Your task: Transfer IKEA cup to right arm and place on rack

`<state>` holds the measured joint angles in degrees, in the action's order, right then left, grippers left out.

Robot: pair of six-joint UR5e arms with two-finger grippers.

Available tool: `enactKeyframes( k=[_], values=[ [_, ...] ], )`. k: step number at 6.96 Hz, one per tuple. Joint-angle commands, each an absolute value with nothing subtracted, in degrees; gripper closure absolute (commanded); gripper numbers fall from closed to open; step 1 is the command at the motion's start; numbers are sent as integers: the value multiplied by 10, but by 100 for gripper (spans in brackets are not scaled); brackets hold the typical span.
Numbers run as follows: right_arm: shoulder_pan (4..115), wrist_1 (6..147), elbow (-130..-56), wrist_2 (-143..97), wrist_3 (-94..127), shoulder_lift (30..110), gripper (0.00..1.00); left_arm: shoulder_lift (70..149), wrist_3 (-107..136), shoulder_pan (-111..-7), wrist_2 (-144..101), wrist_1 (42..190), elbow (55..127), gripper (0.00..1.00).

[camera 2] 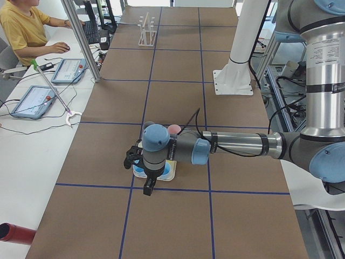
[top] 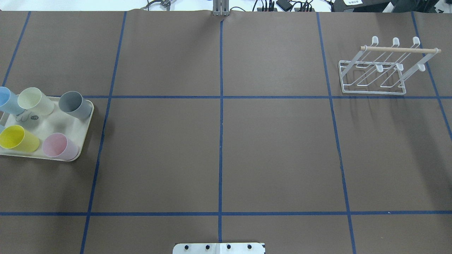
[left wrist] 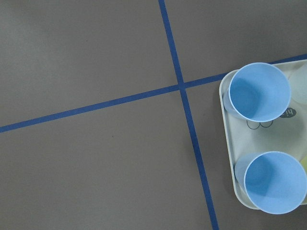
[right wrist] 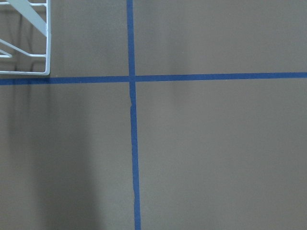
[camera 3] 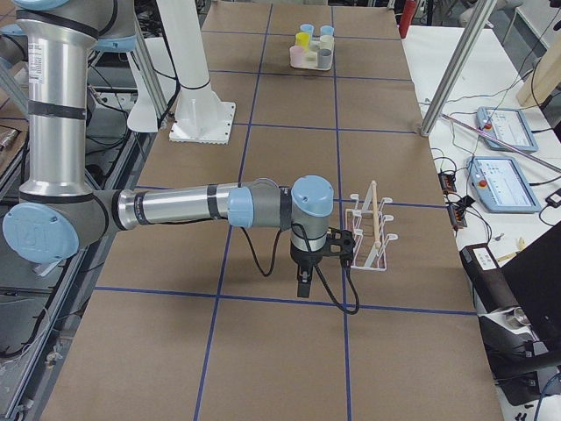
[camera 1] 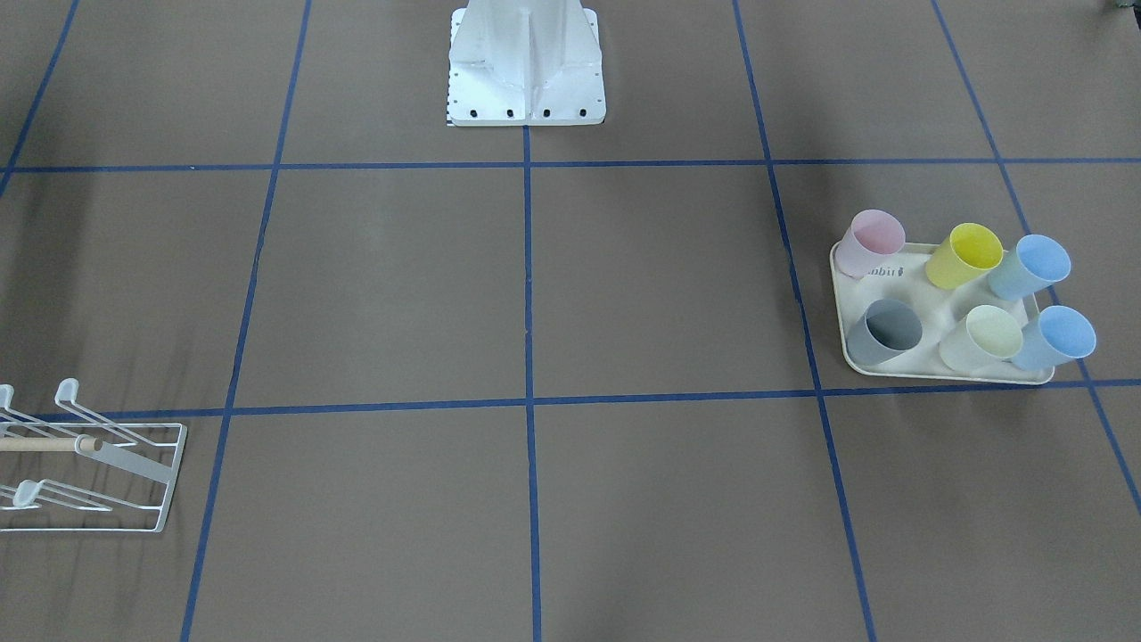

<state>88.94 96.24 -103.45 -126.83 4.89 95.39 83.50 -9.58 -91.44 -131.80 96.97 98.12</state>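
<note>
Six IKEA cups (camera 1: 964,254) are sitting mouths up on the cream tray (camera 1: 936,373) at the counter's (top: 275,151) left end. The left pincer (camera 2: 147,190) is hanging over the tray's outer end, by the two blue cups (left wrist: 259,91). The right pincer (camera 3: 302,285) is hovering just beside the rack (top: 372,76). Whether either pincer is open or closed cannot be told.

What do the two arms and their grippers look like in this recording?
The left arm and the right arm both have silver tube links, grey joint housings and pale blue caps. One cap on the right arm carries a white logo. A black cable loops at each wrist. The left gripper and the right gripper are black.
</note>
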Motion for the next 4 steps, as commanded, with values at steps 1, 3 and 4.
enactKeyframes(
  k=[1, 3, 4],
  values=[
    [889, 962, -1034, -1268, 49, 957, 0, 831, -97, -914, -1285, 1009, 980, 0],
    [889, 962, -1034, -1272, 49, 957, 0, 831, -96, -913, -1279, 1009, 981, 0],
    [889, 962, -1035, -1272, 49, 957, 0, 832, -96, -912, -1237, 1014, 983, 0]
  ],
)
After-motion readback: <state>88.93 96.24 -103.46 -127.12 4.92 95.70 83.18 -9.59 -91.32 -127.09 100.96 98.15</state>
